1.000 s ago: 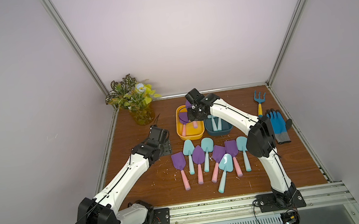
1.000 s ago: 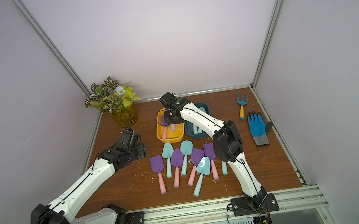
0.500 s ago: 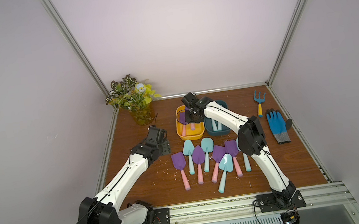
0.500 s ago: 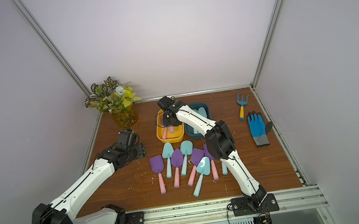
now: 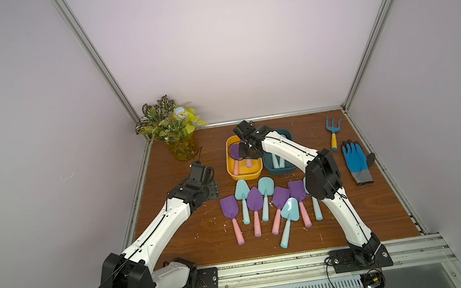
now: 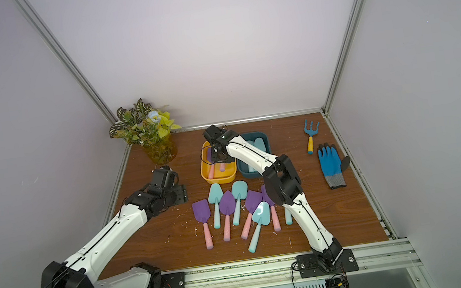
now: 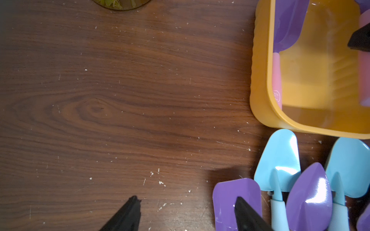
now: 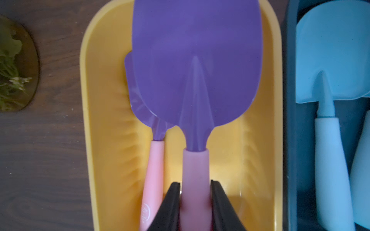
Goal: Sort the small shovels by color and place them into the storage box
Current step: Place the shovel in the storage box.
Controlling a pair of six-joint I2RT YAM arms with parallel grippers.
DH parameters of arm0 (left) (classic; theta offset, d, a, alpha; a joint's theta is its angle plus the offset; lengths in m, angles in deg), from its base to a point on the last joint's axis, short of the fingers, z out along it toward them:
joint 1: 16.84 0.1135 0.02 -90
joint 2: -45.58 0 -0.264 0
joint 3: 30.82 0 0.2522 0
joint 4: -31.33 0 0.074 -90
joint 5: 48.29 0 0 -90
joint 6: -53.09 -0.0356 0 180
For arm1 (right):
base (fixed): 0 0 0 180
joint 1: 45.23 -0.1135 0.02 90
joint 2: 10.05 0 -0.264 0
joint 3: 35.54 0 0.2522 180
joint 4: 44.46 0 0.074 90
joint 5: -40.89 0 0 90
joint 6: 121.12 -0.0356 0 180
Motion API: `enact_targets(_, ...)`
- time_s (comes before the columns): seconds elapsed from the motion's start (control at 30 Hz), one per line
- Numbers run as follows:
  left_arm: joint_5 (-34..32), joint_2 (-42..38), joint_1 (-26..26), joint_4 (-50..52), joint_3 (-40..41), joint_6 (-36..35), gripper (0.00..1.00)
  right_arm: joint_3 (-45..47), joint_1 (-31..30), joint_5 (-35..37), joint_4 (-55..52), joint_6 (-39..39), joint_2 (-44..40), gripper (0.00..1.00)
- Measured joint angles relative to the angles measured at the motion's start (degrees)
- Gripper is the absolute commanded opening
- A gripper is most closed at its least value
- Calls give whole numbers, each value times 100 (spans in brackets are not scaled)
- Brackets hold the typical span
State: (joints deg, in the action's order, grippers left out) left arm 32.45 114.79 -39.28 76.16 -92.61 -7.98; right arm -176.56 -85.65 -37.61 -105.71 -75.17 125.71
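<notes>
Your right end effector (image 8: pixel 195 182) is clenched on the pink handle of the held purple shovel (image 8: pixel 197 60). That shovel sits within the rim of the yellow box (image 8: pixel 88 124), with its blade ahead of the fingertips. In the top views its long axis runs 12 to 6 o'clock, in line with the box's long side, blade toward 12. It partly covers a second purple shovel (image 8: pixel 153 160) already lying there. You cannot tell whether it touches the box floor, so the likely next move is to lower it and let go. The blue box (image 8: pixel 289 140), at 3 o'clock of the yellow one, holds light-blue shovels (image 8: pixel 328 60). Your left end effector (image 7: pixel 186 198) is spread wide and empty over the bench (image 7: pixel 120 100). One of its fingers is above the square purple shovel (image 7: pixel 224 192).
</notes>
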Motion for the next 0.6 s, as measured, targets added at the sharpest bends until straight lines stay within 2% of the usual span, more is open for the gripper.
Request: enact_targets(0.6, 7, 0, 7, -13, 42, -4, 76, 98, 0, 22, 122, -81, 81, 1)
